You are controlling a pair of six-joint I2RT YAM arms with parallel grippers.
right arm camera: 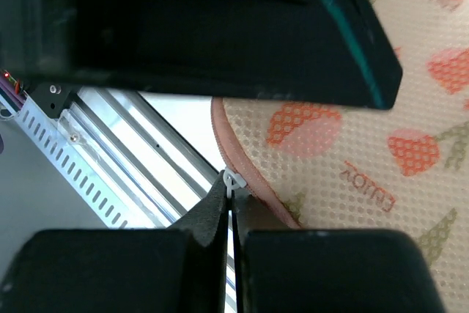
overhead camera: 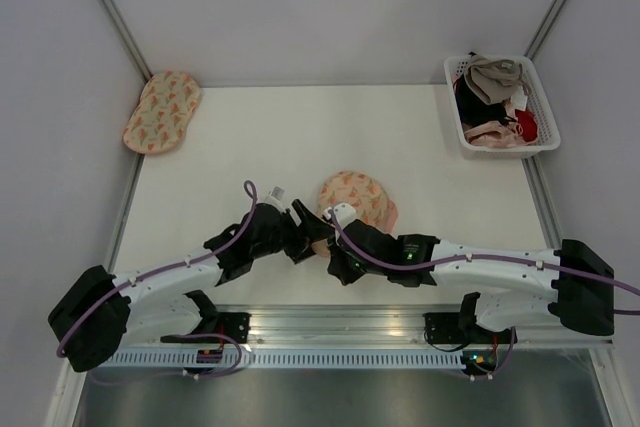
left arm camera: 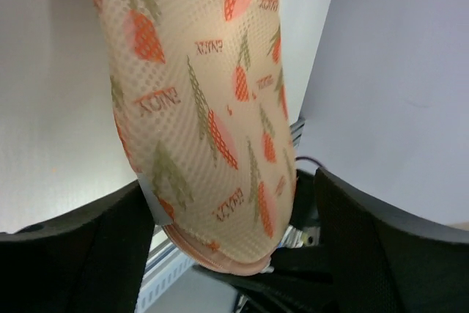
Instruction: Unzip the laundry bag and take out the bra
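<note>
Step in hand, by judgement: start of unzipping. The left gripper (left arm camera: 227,254) is closing on the near end of the laundry bag (overhead camera: 356,197), which lies centre-front on the white table (overhead camera: 260,137); the right gripper (right arm camera: 229,203) pinches the zip pull (right arm camera: 233,179); no opening shows; the bra is not visible. Next move: draw the pull along the curved pink edge, bag held steady. Pale grey walls (overhead camera: 330,7) enclose the table; second pouch (overhead camera: 162,112) far left; white basket (overhead camera: 543,107) of garments far right.

Padded honeycomb-mesh cloth, matt: laundry bag (left arm camera: 205,108). Smooth white plastic: zip pull (right arm camera: 231,179). Matt black plastic: right gripper (right arm camera: 229,214) jaws. Smooth matt white: table (overhead camera: 300,137). White plastic: basket (overhead camera: 511,149), 2 o'clock. Ribbed shiny metal: rail (overhead camera: 340,319), 6 o'clock.
</note>
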